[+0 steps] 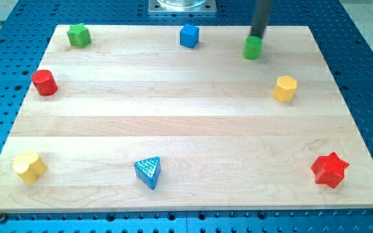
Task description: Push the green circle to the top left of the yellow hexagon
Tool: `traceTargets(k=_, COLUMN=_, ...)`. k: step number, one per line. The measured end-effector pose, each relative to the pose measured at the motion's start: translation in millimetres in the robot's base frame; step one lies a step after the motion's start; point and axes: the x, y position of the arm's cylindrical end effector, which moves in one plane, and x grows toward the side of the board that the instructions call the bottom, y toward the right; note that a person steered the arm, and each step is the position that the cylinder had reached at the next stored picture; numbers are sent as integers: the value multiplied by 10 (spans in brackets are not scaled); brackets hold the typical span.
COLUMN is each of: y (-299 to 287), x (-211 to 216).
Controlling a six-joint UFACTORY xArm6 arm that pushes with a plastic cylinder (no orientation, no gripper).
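Observation:
The green circle point(252, 48) sits near the view's top edge of the wooden board, right of centre. The yellow hexagon point(285, 88) lies below and to the right of it, a short gap apart. My tip point(256, 37) is at the green circle's top edge, touching or nearly touching it; the dark rod rises out of the view's top.
A blue cube point(189, 35) is at the top centre, a green star point(78, 35) at the top left, a red cylinder point(44, 83) at the left. A yellow heart point(29, 167), a blue triangle point(148, 171) and a red star point(329, 169) lie along the bottom.

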Motion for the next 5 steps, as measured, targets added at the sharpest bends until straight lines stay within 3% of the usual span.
traceTargets(k=1, y=-156, x=-199)
traceTargets(k=2, y=-696, x=-522)
traceTargets(k=3, y=-1461, x=-520)
traceTargets(k=4, y=-1859, x=-418)
traceTargets(k=5, y=-1831, x=-391)
